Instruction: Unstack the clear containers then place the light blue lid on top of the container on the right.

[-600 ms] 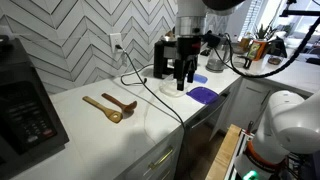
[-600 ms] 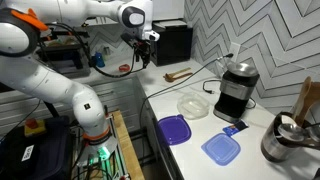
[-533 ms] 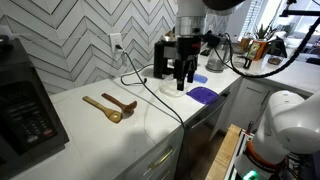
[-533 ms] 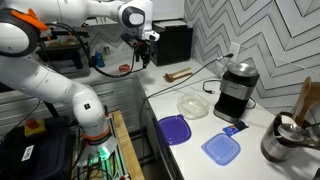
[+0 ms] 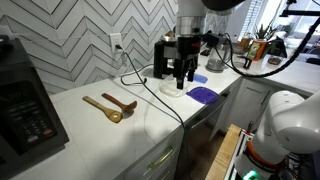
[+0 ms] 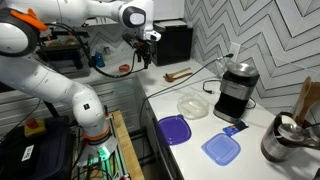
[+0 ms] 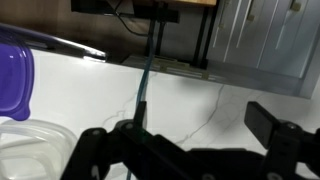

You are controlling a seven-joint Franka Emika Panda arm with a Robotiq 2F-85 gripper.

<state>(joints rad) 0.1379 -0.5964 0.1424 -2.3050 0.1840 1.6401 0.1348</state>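
Observation:
The clear containers sit stacked on the white counter in front of the black coffee machine. Their rim shows at the lower left of the wrist view. The light blue lid lies flat back from the counter's front edge, beside the darker purple lid. My gripper hangs open and empty well above the counter, away from the containers. In the wrist view my gripper has its jaws wide apart over bare counter.
Two wooden spoons lie on the counter. A black cable runs from the wall outlet across the surface. A metal utensil holder stands at the counter's end. A microwave stands at the other end. The purple lid shows at the wrist view's left.

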